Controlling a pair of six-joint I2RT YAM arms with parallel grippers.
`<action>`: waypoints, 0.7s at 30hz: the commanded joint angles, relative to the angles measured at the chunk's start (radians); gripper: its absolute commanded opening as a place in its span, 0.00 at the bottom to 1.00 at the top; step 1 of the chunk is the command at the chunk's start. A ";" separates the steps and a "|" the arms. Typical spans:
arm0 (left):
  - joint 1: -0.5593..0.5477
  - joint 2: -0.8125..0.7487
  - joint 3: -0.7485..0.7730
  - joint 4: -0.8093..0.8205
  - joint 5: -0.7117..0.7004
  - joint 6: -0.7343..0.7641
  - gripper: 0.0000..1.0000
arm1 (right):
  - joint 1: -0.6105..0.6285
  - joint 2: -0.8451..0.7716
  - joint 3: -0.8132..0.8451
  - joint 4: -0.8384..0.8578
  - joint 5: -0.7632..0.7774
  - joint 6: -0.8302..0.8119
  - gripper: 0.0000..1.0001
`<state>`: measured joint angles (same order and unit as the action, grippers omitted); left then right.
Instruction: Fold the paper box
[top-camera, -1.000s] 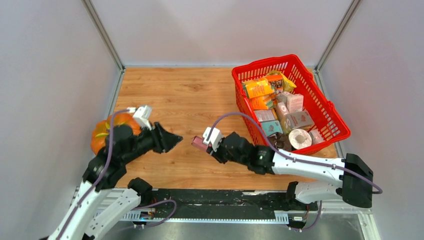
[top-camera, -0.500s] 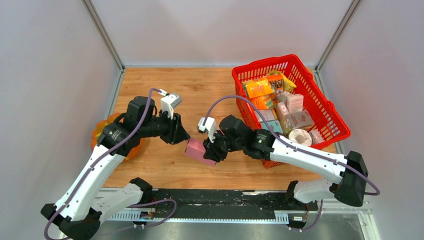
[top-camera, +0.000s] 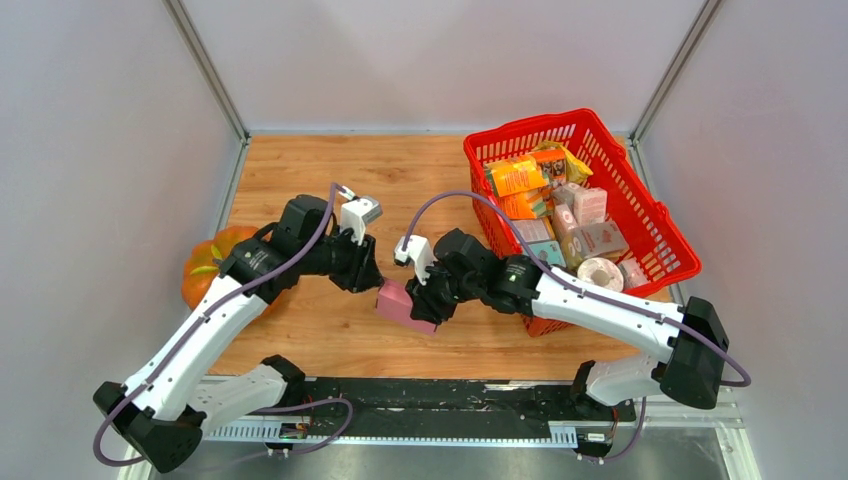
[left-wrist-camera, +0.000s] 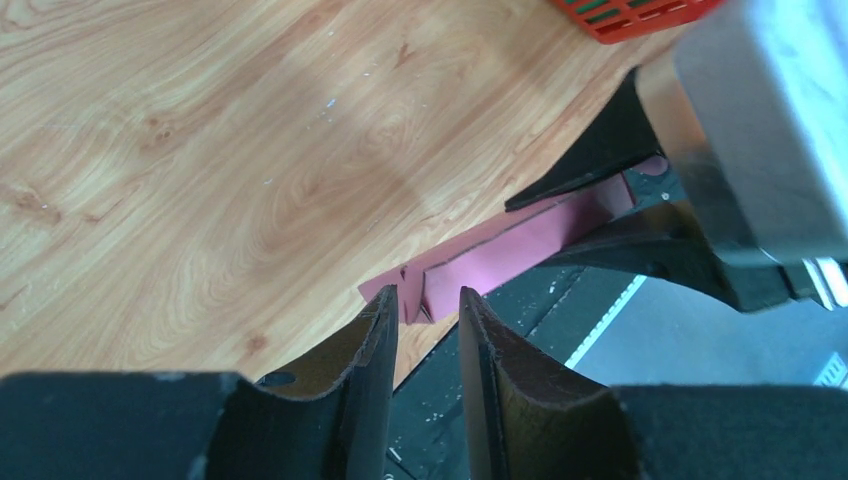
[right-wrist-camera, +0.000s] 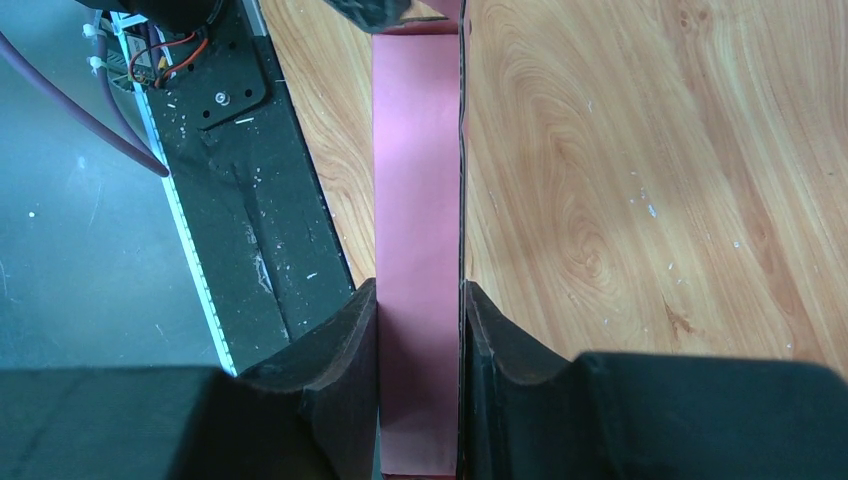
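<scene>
The right fingers (right-wrist-camera: 335, 345) are pressed against the two opposite faces of the paper box (right-wrist-camera: 415, 150), pinching its flat pink body between them. The box extends away from the fingertips as a narrow strip. The left fingers (left-wrist-camera: 375, 350) stand a narrow gap apart, with a notched end of the box (left-wrist-camera: 520, 245) just at their tips; contact cannot be confirmed. In the top view the box (top-camera: 400, 300) sits over the near middle of the bench (top-camera: 330, 180), between the two arms. A pumpkin (top-camera: 205, 265) lies at the left edge. A red basket (top-camera: 655, 215) of groceries stands far right.
</scene>
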<state>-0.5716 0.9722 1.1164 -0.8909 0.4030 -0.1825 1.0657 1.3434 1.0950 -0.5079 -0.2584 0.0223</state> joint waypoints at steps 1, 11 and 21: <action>-0.011 0.031 0.002 0.044 -0.027 0.046 0.36 | -0.010 -0.007 0.039 0.025 -0.022 -0.007 0.23; -0.025 0.063 -0.009 0.069 -0.027 0.057 0.16 | -0.012 0.005 0.036 0.035 -0.039 -0.002 0.21; -0.097 0.063 -0.099 0.156 -0.214 -0.024 0.00 | -0.012 0.085 0.054 0.083 0.073 0.071 0.19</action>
<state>-0.6403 1.0378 1.0702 -0.8219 0.2863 -0.1547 1.0565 1.3777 1.0954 -0.5068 -0.2523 0.0441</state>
